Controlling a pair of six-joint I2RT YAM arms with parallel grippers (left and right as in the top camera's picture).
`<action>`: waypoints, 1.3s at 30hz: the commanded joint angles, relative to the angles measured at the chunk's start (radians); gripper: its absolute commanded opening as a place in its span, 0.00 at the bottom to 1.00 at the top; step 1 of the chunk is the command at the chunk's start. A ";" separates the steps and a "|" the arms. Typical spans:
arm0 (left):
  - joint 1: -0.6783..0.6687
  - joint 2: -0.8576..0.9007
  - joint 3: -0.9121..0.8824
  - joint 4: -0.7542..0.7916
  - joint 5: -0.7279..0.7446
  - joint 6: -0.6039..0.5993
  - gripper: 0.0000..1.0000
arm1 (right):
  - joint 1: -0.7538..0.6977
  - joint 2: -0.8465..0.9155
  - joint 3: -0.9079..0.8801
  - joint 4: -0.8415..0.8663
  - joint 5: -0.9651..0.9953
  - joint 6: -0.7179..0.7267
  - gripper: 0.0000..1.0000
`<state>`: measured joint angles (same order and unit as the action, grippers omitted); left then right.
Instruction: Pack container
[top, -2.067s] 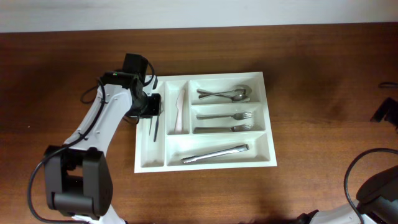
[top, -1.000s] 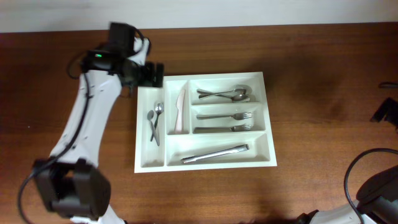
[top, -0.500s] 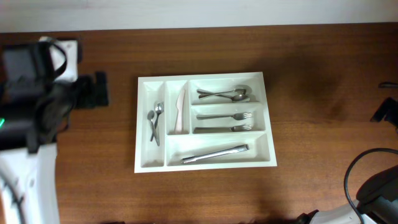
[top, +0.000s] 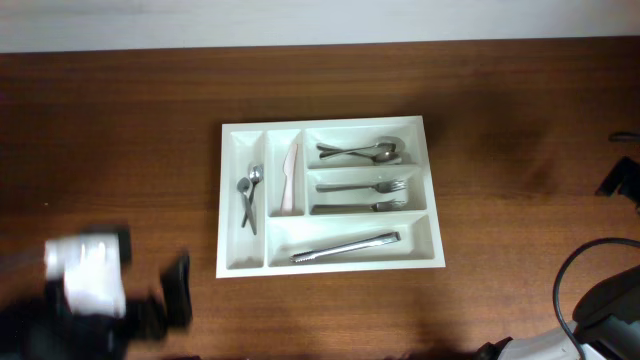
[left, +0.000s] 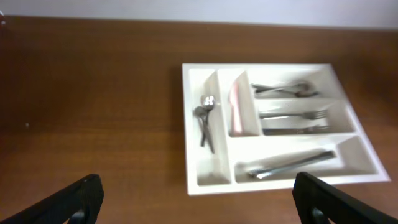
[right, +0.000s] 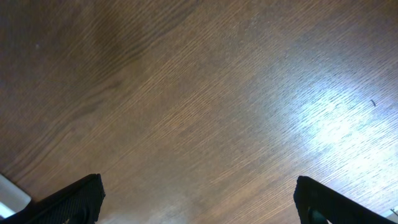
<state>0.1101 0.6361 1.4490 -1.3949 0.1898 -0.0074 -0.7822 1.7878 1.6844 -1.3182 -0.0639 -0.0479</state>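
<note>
The container (top: 240, 252) lies flat on the tabletop (top: 520, 90) at the centre of the overhead frame, with something in every compartment. Small spoons (top: 247, 190) sit in the leftmost slot with a pale knife (top: 290, 175) beside them. Larger spoons (top: 360, 151) and forks (top: 362, 196) fill the cross slots, and tongs (top: 345, 246) lie along the bottom.

The left claw (left: 199, 198) has its fingers wide apart and carries nothing. The left arm (top: 90, 285) is a blur at the lower left of the overhead frame, well apart from the container. The right claw (right: 199, 198) is likewise spread and empty, over bare wood.

Packing looks complete (nothing loose shows on the wood), so the step in hand is probably parking the arm. It should travel high and clear of the container's rim so nothing gets nudged.
</note>
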 joint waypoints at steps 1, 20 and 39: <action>0.004 -0.127 -0.054 -0.003 0.028 -0.085 0.99 | 0.003 -0.003 -0.001 0.002 0.013 0.008 0.99; 0.004 -0.252 -0.195 -0.101 0.028 -0.348 0.99 | 0.003 -0.003 -0.001 0.002 0.013 0.008 0.99; 0.004 -0.253 -0.366 0.276 0.163 0.204 0.99 | 0.003 -0.003 -0.001 0.003 0.013 0.008 0.99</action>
<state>0.1101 0.3840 1.1454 -1.1587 0.2996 0.0998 -0.7822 1.7878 1.6844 -1.3182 -0.0643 -0.0483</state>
